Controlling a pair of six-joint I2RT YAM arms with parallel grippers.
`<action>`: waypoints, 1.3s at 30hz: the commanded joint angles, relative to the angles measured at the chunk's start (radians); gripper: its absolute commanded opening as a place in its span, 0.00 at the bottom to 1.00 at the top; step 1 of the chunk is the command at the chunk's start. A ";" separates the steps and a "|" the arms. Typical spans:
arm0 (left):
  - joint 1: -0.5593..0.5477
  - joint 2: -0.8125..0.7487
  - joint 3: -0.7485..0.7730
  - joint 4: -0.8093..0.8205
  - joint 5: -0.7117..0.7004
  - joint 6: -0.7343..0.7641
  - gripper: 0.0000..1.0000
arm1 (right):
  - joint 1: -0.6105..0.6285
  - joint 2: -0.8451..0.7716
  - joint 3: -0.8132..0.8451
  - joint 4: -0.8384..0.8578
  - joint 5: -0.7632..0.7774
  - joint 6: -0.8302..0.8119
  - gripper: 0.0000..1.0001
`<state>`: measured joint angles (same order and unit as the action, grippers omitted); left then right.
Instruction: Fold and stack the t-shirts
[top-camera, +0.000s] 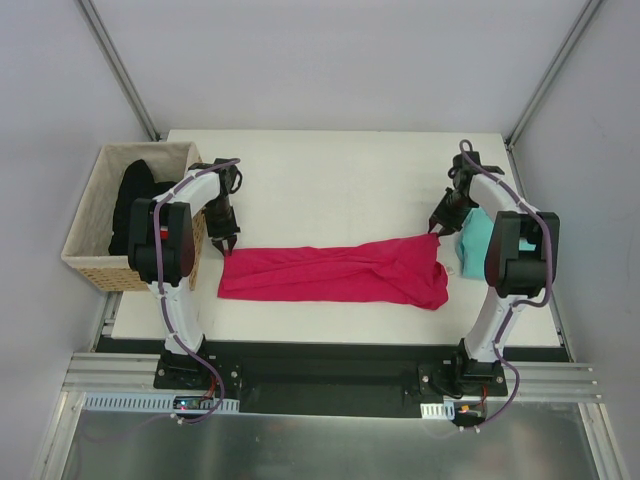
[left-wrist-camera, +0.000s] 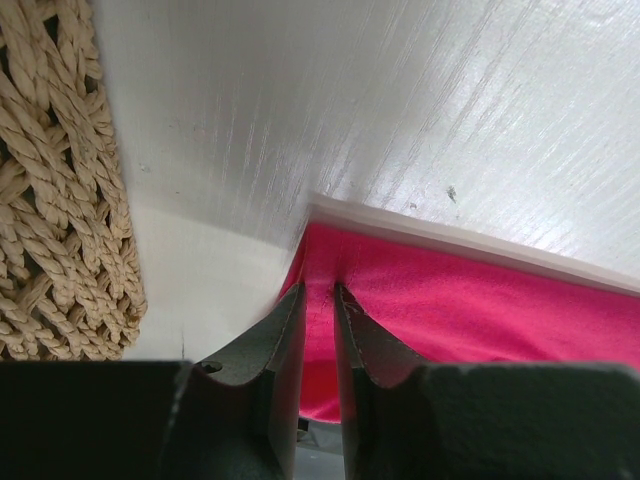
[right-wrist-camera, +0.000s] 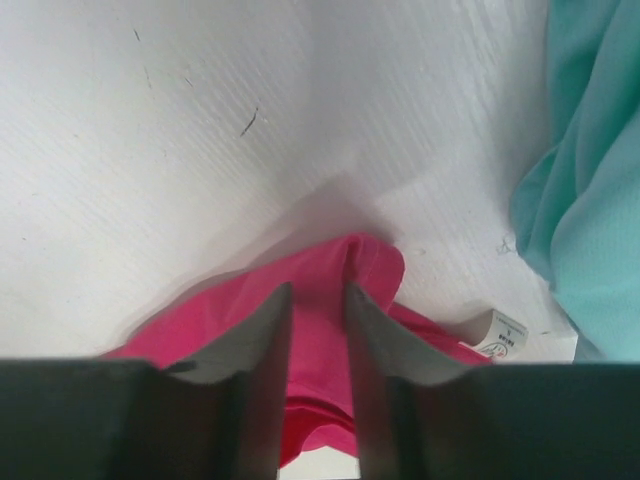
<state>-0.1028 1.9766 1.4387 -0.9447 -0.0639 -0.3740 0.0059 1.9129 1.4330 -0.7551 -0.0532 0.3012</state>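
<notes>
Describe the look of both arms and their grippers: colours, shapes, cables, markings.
Both the left arm and right arm have slim white links joined by black joint housings, with a purple-grey cable looped along each. The left arm's housing shows a small red mark. The left gripper and right gripper each carry two dark grey, tapered fingers.

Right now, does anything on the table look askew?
Nothing spilled or damaged. The pink t-shirt, between the still-open fingers of the left gripper and right gripper, is bunched and wider at its right end; the teal t-shirt lies crumpled by the right arm.
</notes>
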 joint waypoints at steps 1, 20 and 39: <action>0.012 -0.050 -0.009 -0.025 -0.004 0.006 0.17 | -0.023 0.017 0.040 0.005 -0.002 -0.011 0.19; 0.014 -0.036 0.023 -0.026 -0.025 -0.016 0.00 | -0.034 -0.026 -0.016 0.020 0.007 0.004 0.01; 0.018 -0.024 0.031 -0.025 -0.028 -0.006 0.19 | -0.037 -0.026 -0.003 0.014 0.001 0.009 0.01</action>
<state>-0.0963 1.9762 1.4639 -0.9466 -0.0658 -0.3771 -0.0223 1.9278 1.4139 -0.7353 -0.0570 0.3019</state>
